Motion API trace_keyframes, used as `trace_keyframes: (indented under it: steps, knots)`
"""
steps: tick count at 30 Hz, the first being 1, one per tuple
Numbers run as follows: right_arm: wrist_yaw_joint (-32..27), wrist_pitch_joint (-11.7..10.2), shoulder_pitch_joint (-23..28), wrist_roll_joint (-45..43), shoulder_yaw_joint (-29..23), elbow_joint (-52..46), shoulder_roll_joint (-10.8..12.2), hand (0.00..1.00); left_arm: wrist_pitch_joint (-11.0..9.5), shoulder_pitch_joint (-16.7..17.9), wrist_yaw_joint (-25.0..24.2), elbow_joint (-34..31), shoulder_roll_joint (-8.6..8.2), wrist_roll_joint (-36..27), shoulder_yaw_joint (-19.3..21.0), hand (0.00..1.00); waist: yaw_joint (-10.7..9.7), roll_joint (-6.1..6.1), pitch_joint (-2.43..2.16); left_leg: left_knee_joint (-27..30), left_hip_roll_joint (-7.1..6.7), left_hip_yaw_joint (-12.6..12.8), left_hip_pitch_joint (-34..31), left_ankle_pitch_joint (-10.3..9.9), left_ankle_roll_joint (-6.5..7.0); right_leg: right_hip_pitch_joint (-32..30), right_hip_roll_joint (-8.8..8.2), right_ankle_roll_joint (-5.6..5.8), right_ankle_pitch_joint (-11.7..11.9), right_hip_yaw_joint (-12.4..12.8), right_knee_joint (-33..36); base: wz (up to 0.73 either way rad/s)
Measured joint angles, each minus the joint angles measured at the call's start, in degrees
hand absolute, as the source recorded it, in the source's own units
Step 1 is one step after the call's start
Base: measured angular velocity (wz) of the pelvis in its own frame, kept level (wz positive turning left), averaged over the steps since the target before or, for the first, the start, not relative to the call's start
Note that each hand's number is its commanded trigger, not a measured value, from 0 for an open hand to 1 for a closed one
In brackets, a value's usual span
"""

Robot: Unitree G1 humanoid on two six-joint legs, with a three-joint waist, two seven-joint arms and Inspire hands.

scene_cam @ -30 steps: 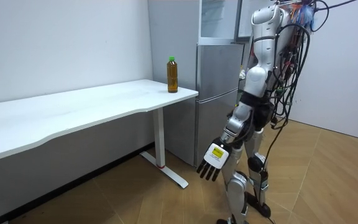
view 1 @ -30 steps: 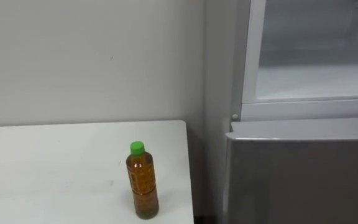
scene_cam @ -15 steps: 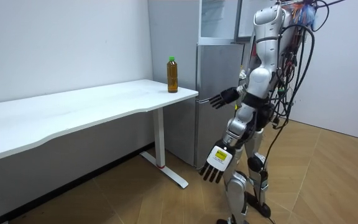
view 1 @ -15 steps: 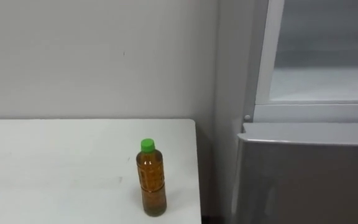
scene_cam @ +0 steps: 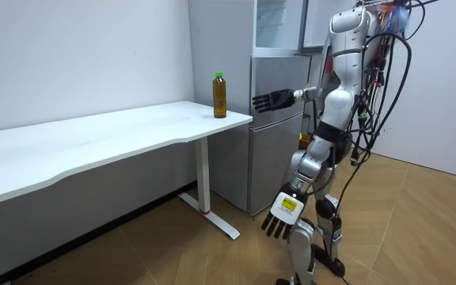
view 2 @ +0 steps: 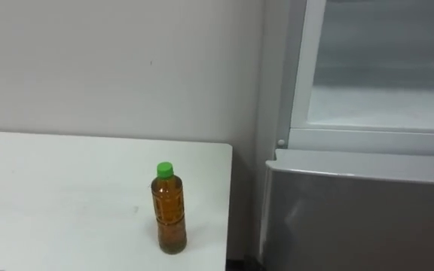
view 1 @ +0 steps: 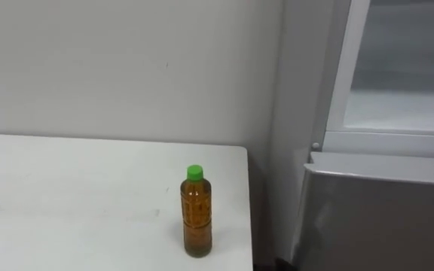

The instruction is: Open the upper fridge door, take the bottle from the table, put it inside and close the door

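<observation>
The bottle stood upright on the desk, near the desk end closest to the fridge, and no hand touched it. The right hand was held up in front of the fridge, fingers apart and empty. The left hand hung low before the fridge, its fingers straight.

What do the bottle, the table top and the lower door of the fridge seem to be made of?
Bottle: likely clear plastic, since the amber liquid shows through; its green cap looks like opaque plastic.
Table top: smooth matt white, probably laminate.
Lower fridge door: grey with a soft sheen, probably painted or brushed metal.
</observation>
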Motion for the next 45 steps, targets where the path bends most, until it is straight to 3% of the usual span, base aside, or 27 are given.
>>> trace_keyframes:
  steps: [8,15,22,27,38,45]
  knots:
    - [1.2,0.0,-2.5,0.7,-0.1,-9.3,-1.4,0.00,0.8,0.2,-0.1,0.0,0.12,1.6,0.1,0.00,1.0,-0.06,-0.01,0.2,0.09,0.1,0.0,0.0,0.00,0.2,0.01,-0.06,0.1,-0.1,0.0,0.00]
    - [2.0,0.0,-4.6,7.3,-0.7,-10.2,-2.0,0.00,0.8,0.2,-0.3,0.5,0.18,1.6,0.2,0.00,1.5,-0.45,-0.08,0.4,0.13,0.0,-0.2,0.0,0.00,0.3,0.00,-0.14,0.1,-0.5,0.0,0.00]
    - [0.7,0.0,-6.9,9.3,-0.5,-12.2,-4.2,0.00,1.6,0.0,-0.5,-0.2,0.91,4.2,0.1,0.00,2.3,-1.15,-0.01,0.5,0.15,-0.2,-0.6,0.0,0.00,0.2,0.03,-0.22,0.2,-0.6,0.0,0.00]
    - [-0.5,0.0,-9.1,10.2,-0.5,-12.8,-4.3,0.00,1.7,-0.3,-0.5,-0.3,1.36,6.6,0.0,0.00,2.8,-1.67,0.05,0.5,0.07,-0.9,-0.7,0.0,0.00,0.6,0.02,-0.18,0.2,-1.4,-0.1,0.08]
    - [-2.3,0.0,-10.3,16.2,-0.3,-12.8,-4.2,0.00,3.9,-0.2,-1.1,-0.3,1.55,11.8,-2.0,0.00,3.2,-1.44,0.22,0.8,0.02,-2.6,-1.1,0.1,-0.11,1.1,0.09,-0.17,0.2,-3.2,-0.3,0.07]
    - [-3.7,0.0,-13.1,20.3,1.8,-10.8,-4.1,0.00,4.0,-0.9,-1.1,-1.3,1.54,12.9,-3.8,0.00,3.0,-1.30,0.49,1.5,0.03,-3.2,-1.4,0.1,-0.11,1.2,0.08,-0.17,0.2,-4.4,-0.3,0.05]
